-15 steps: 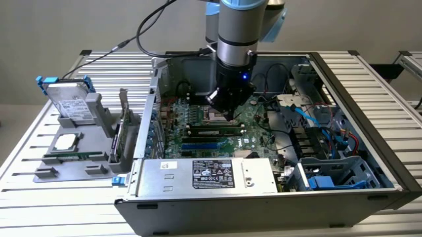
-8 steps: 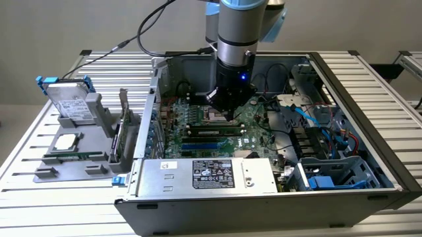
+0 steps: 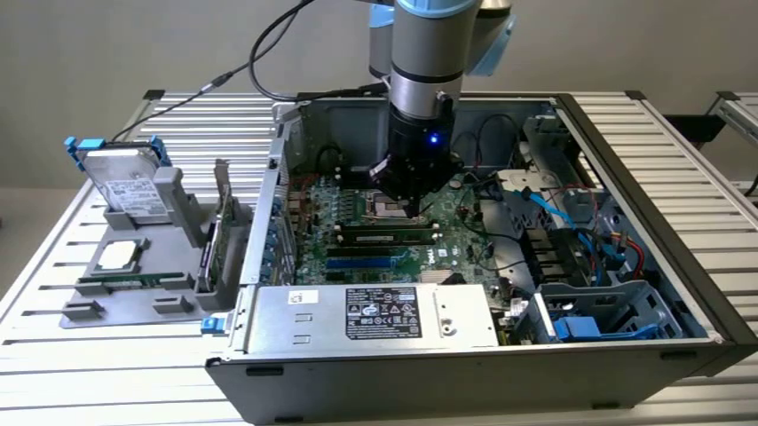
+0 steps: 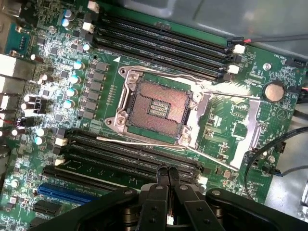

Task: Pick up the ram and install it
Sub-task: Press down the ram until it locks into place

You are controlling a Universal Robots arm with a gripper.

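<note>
The ram is a long thin green stick standing on edge in the grey holder at the exterior view's left, outside the computer case. My gripper hangs inside the open case, low over the green motherboard. It is far from the ram. In the wrist view my gripper is shut with nothing between its black fingers. It hovers over a bank of black memory slots beside the open processor socket. The same slots lie just in front of the gripper in the exterior view.
The holder also carries a silver hard drive in a blue bracket, a square chip and an upright dark card. Inside the case are a grey power supply, blue cables and a second bank of slots.
</note>
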